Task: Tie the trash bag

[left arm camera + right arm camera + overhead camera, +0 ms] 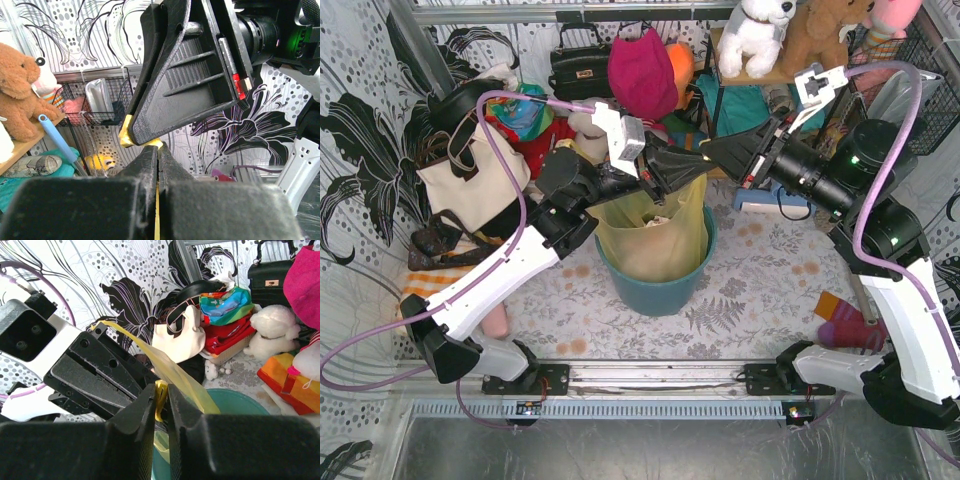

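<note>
The yellow trash bag [655, 235] sits in a round teal bin [655, 295] at the table's middle, with crumpled paper showing through it. Its top ends are drawn up to where both grippers meet tip to tip above the bin. My left gripper [692, 167] is shut on a thin yellow strip of the bag [158, 210]. My right gripper [708, 155] pinches a bunched yellow strand [161, 395] between nearly closed jaws. A flat band of the bag [175, 372] runs up past the left gripper's fingers [95, 372].
A cream tote bag [470, 175] leans at the left wall. A black handbag [578, 65], a pink bag [642, 70] and plush toys [755, 35] crowd the back. Coloured socks [845, 322] lie by the right arm's base.
</note>
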Robot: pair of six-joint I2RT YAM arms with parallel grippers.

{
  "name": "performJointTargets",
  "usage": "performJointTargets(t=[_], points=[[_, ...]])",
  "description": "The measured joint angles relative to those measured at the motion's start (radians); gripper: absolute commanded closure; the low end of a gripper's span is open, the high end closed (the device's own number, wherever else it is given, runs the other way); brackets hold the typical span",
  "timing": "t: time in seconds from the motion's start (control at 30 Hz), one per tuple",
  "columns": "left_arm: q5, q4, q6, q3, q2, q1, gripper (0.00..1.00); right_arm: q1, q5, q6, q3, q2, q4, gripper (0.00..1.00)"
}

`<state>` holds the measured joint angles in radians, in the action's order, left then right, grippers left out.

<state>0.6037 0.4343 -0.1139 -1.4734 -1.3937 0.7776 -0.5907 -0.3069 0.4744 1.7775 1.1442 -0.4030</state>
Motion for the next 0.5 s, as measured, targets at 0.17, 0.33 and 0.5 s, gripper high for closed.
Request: performJointTargets(t=[0.17, 0.33, 0.5], points=[[0.002, -0.002, -0.006, 0.000, 0.000, 0.000, 1.00, 0.000, 0.000, -0.001, 0.000, -0.003, 0.000, 0.98], [0.004, -0.002, -0.010, 0.000, 0.000, 0.000, 1.00, 0.000, 0.000, -0.002, 0.000, -0.007, 0.000, 1.00], [0.008, -0.002, -0.011, 0.000, 0.000, 0.000, 1.00, 0.000, 0.000, -0.002, 0.000, -0.010, 0.000, 1.00]])
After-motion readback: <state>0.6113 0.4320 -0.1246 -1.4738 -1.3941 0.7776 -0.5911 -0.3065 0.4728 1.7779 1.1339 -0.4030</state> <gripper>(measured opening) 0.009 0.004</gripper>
